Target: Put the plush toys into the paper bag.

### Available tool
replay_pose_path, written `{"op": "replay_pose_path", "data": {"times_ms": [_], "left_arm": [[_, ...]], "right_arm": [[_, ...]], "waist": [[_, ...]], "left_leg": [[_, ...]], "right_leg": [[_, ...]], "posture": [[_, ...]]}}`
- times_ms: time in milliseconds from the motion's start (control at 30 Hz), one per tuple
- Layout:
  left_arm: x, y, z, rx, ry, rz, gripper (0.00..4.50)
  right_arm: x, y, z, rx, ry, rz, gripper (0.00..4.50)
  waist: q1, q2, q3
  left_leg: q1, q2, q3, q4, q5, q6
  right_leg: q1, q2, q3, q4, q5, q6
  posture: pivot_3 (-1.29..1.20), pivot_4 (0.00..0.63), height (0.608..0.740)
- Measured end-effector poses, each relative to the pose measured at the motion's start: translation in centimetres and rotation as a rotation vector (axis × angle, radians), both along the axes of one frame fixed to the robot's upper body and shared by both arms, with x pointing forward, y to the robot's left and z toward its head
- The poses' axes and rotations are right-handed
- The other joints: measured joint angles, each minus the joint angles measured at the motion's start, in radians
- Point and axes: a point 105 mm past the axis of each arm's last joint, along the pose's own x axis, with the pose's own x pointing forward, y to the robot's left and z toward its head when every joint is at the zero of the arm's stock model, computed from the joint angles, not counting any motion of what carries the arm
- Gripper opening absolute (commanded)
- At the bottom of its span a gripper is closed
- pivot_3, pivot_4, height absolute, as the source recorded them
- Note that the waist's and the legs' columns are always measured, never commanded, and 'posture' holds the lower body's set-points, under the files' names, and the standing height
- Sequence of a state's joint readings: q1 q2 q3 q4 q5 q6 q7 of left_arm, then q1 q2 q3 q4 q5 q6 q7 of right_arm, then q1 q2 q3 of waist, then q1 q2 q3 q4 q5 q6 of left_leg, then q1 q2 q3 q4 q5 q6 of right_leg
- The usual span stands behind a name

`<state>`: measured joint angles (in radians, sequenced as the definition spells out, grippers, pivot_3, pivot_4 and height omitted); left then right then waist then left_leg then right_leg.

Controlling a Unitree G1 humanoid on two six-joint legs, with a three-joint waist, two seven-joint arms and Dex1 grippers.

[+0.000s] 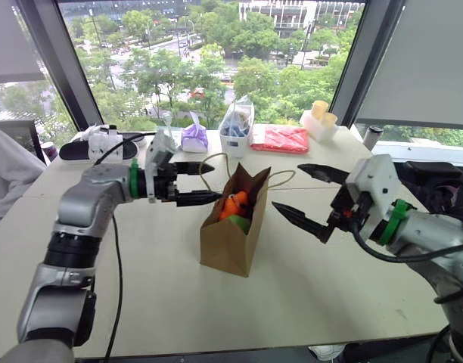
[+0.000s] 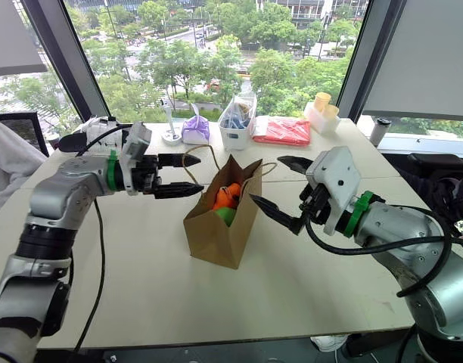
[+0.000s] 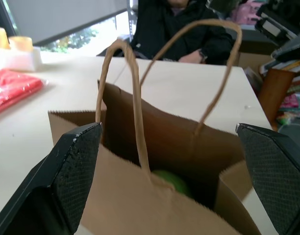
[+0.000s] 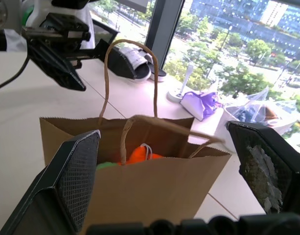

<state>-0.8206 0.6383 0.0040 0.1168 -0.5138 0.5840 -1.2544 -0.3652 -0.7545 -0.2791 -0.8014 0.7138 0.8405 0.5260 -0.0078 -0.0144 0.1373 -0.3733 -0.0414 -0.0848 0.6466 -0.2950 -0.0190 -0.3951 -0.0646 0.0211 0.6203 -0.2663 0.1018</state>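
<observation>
Both plush toys, the orange one [image 1: 234,204] and the green one [image 1: 241,221], sit inside the paper bag [image 1: 230,243] upright mid-bench [image 1: 307,287], with the left claw [image 1: 203,183] and right claw [image 1: 306,195] spread wide either side, gripping nothing.

Silver arms, green wrist rings

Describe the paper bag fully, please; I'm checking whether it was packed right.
The paper bag is plain brown kraft, standing upright and open near the middle of the table. Two thin twisted tan loop handles rise from its rim. Inside lie the orange plush toy and the green plush toy. The open left gripper and right gripper flank it without touching.
</observation>
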Motion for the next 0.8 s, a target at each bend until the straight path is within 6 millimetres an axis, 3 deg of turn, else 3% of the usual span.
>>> {"op": "replay_pose_path", "data": {"times_ms": [100, 233, 333, 467, 567, 800], "left_arm": [[0.3, 0.8, 0.3, 0.002, -0.008, 0.041, 4.48], [0.4, 2.9, -0.5, 0.015, 0.021, 0.128, 4.48], [-0.4, 3.7, -2.4, 0.027, 0.084, 0.175, 4.50], [-2.5, 3.3, -4.4, 0.019, 0.144, 0.208, 4.50], [-3.7, 2.1, -5.2, 0.003, 0.142, 0.225, 4.50], [-6.0, 0.9, -5.3, 0.007, 0.143, 0.255, 4.50]], "right_arm": [[-0.3, -0.8, 0.6, 0.118, 0.045, 0.012, 4.50], [-0.3, -5.1, -1.4, 0.286, 0.232, -0.075, 4.50], [-0.5, -6.2, -4.5, 0.267, 0.340, -0.133, 3.68], [-0.7, -4.7, -9.8, 0.140, 0.463, -0.119, 1.67], [0.2, -2.7, -11.0, 0.188, 0.453, -0.060, 0.05], [2.0, 1.0, -10.9, 0.215, 0.419, 0.095, 0.01]], "waist": [[0.001, 0.000, 0.000], [0.006, 0.000, 0.000], [0.002, 0.000, 0.000], [-0.007, 0.000, 0.000], [-0.004, 0.000, 0.000], [0.000, 0.000, 0.000]], "left_leg": [[0.000, 0.000, 0.000, 0.000, 0.000, 0.000], [0.000, 0.000, 0.000, -0.001, -0.001, 0.002], [0.000, 0.000, 0.000, -0.001, -0.001, 0.002], [0.000, 0.001, 0.001, -0.001, -0.001, 0.002], [0.001, 0.001, 0.001, 0.000, -0.001, 0.001], [0.000, 0.001, 0.000, -0.001, -0.001, 0.000]], "right_leg": [[0.000, -0.001, 0.000, 0.000, 0.000, 0.000], [0.001, -0.002, 0.001, -0.002, 0.000, 0.000], [0.001, -0.002, 0.001, -0.002, 0.000, 0.000], [0.000, -0.002, 0.002, -0.002, 0.000, 0.000], [0.001, -0.001, 0.002, -0.002, 0.000, 0.000], [0.000, -0.001, 0.002, -0.002, 0.000, -0.001]], "posture": [[0.00, 0.150, 0.740], [0.00, 0.150, 0.740], [0.00, 0.150, 0.740], [0.00, 0.150, 0.740], [0.00, 0.150, 0.740], [0.00, 0.150, 0.740]]}}
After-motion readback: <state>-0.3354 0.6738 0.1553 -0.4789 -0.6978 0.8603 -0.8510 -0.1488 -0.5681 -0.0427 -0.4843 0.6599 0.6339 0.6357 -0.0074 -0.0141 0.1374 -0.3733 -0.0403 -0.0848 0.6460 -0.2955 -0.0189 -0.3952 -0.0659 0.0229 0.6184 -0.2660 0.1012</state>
